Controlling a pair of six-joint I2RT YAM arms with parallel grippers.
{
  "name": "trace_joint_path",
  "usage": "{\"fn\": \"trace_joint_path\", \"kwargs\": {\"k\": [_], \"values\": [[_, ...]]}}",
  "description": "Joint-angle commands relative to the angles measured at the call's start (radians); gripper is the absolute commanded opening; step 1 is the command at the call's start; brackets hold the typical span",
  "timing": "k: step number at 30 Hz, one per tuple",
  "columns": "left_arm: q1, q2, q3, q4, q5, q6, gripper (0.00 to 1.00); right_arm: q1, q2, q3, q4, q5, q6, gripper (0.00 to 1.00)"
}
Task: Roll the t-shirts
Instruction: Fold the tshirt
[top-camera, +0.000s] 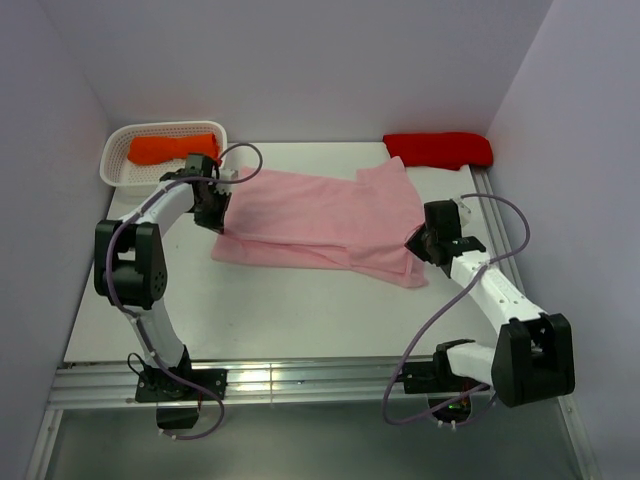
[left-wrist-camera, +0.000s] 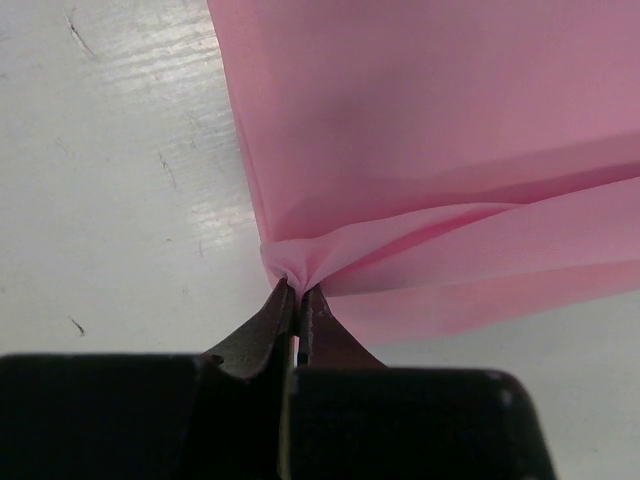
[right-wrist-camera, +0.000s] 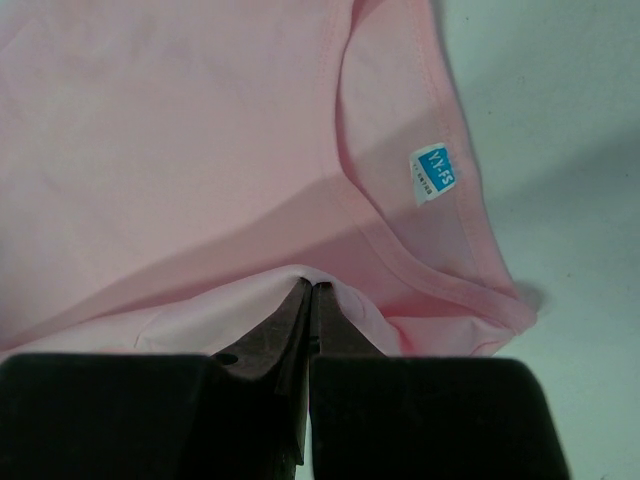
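The pink shirt (top-camera: 320, 225) lies near the middle of the white table (top-camera: 300, 320), folded lengthwise into a long band. Its long axis runs left to right across the table, tilted a little so that the right end sits nearer the arms. The collar (right-wrist-camera: 400, 250) end points right and the plain hem end points left. One sleeve (top-camera: 385, 178) sticks up from the far right corner, towards the red bundle (top-camera: 438, 148) that rests in the far right corner of the table, just apart from it.

At the far left stands a white mesh basket (top-camera: 113, 160), with the orange bundle (top-camera: 170, 148) lying in it.

The left claw (left-wrist-camera: 298, 288) is closed on the shirt's left end. Its dark tips pinch a small gather of pink cloth at the fold, and creases fan out from the pinch. The right claw (right-wrist-camera: 309, 290) is closed too, nipping a lifted edge of the cloth just below the neckline at the right end.

Inside the collar band sits a small blue label (right-wrist-camera: 434, 172) with white lettering, turned slantwise. The big letters look something like "VV-FS", but I can't read them for certain, and the smaller line beside them is too fine to make out.
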Motion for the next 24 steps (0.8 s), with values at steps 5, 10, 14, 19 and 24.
{"fn": "trace_joint_path", "kwargs": {"k": [5, 10, 14, 19, 24], "values": [[-0.006, 0.051, 0.077, 0.041, -0.025, -0.025, 0.0, -0.022, 0.091, 0.085, 0.063, 0.016, -0.045, 0.0], [-0.006, 0.069, 0.091, 0.063, -0.039, -0.034, 0.06, -0.023, 0.157, 0.119, 0.074, 0.017, -0.052, 0.0], [-0.006, 0.072, 0.095, 0.08, -0.053, -0.042, 0.26, -0.025, 0.186, 0.131, 0.076, 0.023, -0.057, 0.0], [-0.006, 0.046, 0.094, 0.109, -0.071, -0.053, 0.48, -0.029, 0.203, 0.139, 0.079, 0.026, -0.065, 0.0], [-0.003, 0.004, 0.074, 0.115, -0.08, -0.043, 0.7, -0.04, 0.22, 0.163, 0.074, 0.02, -0.072, 0.0]]}}
